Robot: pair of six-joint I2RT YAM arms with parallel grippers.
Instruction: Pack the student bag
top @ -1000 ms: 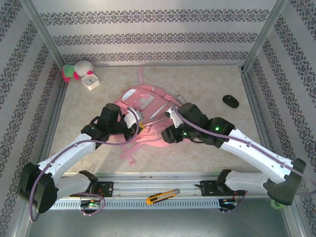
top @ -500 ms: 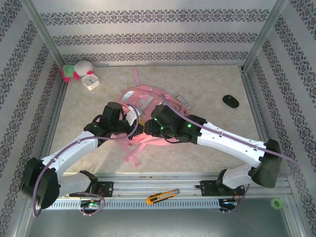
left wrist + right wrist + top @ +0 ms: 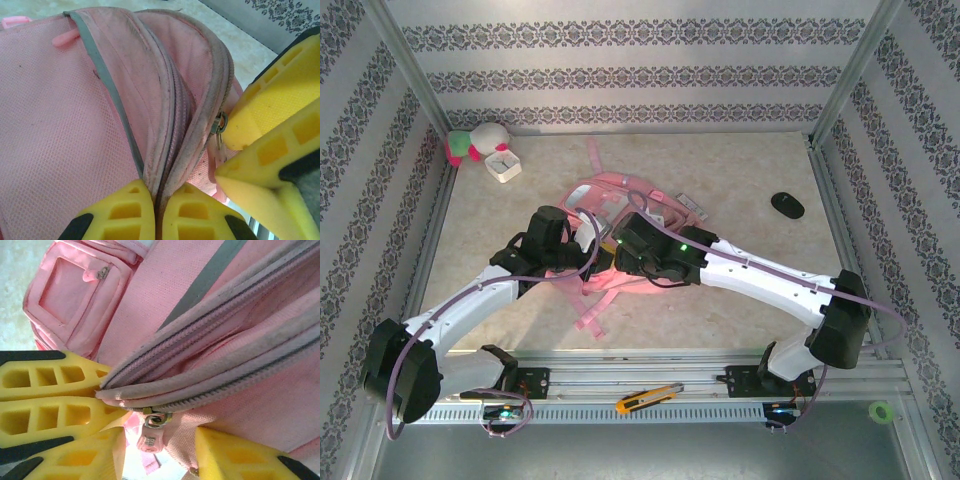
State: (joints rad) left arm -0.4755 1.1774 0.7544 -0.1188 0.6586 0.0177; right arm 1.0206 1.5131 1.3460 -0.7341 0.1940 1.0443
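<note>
The student bag [image 3: 616, 196] is a pink backpack, bunched up in the middle of the table. My left gripper [image 3: 588, 243] is shut on its zipped edge; in the left wrist view the yellow fingers [image 3: 125, 210] pinch the fabric seam of the bag [image 3: 75, 125]. My right gripper [image 3: 620, 250] sits right beside it and is open. In the right wrist view its jaws [image 3: 159, 440] stand apart around the pink zipper pull [image 3: 150, 439], which hangs under the bag's edge [image 3: 210, 375] without being clamped. The left fingers [image 3: 50, 390] show there too.
A pink-and-white plush toy [image 3: 478, 143] and a small white box [image 3: 504, 164] lie at the back left. A black oval object [image 3: 787, 205] is at the right, a small grey item [image 3: 692, 206] beside the bag. A yellow utility knife [image 3: 648, 397] rests on the front rail.
My right arm has swung left across the bag until its gripper met the left one at the zipper. The bag is still bunched up, with the grey item beside it.
</note>
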